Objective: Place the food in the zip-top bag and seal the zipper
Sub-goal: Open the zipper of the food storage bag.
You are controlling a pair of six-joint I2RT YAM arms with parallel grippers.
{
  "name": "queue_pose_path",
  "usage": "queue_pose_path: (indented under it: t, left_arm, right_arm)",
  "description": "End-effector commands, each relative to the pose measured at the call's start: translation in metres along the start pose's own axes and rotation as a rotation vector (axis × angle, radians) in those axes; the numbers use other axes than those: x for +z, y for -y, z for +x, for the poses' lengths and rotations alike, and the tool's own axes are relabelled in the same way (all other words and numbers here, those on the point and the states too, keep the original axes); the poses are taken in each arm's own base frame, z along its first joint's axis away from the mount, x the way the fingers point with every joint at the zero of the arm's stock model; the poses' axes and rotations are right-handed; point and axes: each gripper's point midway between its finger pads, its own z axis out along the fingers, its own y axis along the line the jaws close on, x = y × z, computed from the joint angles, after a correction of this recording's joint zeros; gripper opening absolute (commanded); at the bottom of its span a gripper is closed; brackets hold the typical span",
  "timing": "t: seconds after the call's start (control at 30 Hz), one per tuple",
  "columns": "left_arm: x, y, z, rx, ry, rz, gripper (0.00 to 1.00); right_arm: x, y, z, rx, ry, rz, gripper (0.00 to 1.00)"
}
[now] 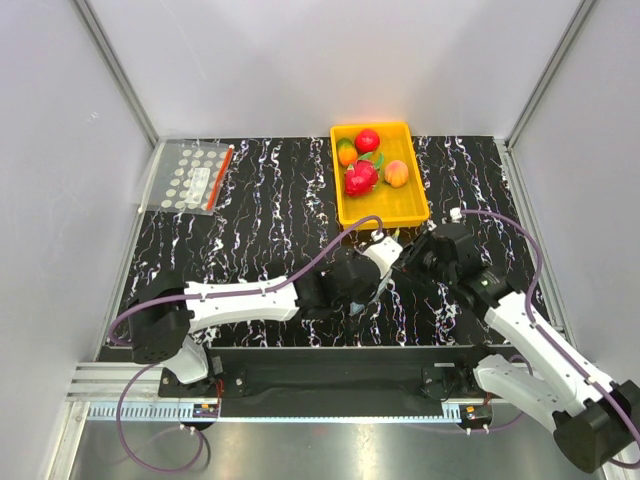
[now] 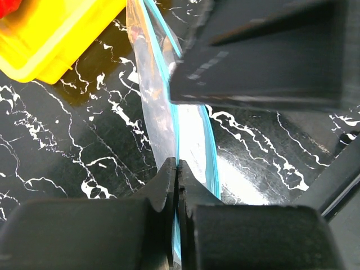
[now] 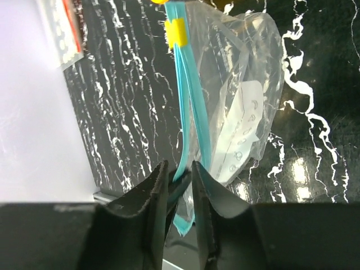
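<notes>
Black marbled surface (image 1: 250, 210): beside the yellow tray (image 1: 385, 214) holding the food (image 1: 362, 177), left pincer (image 2: 177, 166) clamps the zipper (image 2: 209, 140) of the zip-top bag (image 3: 242, 73), right pincer (image 3: 177, 174) narrowly parted around it; each should probably grip one lip only.

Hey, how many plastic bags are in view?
2. A white-dotted bag lies far left; the zip-top bag sits by the yellow tray, at its near edge. None apparently hidden.

Glossy toy fruits (image 1: 361, 178) lay in a yellow plastic tray (image 1: 385, 207). A clear plastic zip-top bag (image 3: 242, 101) was before it; a white-dotted flat bag (image 1: 190, 178) lay far left.
</notes>
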Motion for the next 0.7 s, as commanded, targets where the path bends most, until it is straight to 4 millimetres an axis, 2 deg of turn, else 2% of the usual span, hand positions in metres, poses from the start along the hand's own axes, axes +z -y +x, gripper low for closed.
queue_pose_path:
  t: [0.0,0.13,0.47,0.57,0.67]
  left_arm:
    - [-0.009,-0.008,-0.029,-0.055,0.076,-0.027,0.0]
    - [-0.013,-0.009,-0.035,-0.064,0.094,-0.02,0.0]
    - [-0.02,-0.009,-0.042,-0.058,0.116,-0.007,0.0]
    - [-0.022,-0.01,-0.043,-0.061,0.121,-0.009,0.0]
    - [-0.025,-0.018,-0.043,-0.054,0.124,-0.058,0.0]
  right_arm:
    - [-0.011,-0.011,0.0,-0.044,0.021,-0.084,0.29]
    - [-0.009,-0.01,0.005,-0.045,0.004,-0.109,0.13]
    - [0.004,-0.016,0.01,-0.037,-0.036,-0.122,0.06]
    - [0.01,-0.009,0.008,-0.027,-0.024,-0.077,0.01]
    - [0.017,0.008,0.006,0.01,-0.014,0.017,0.0]
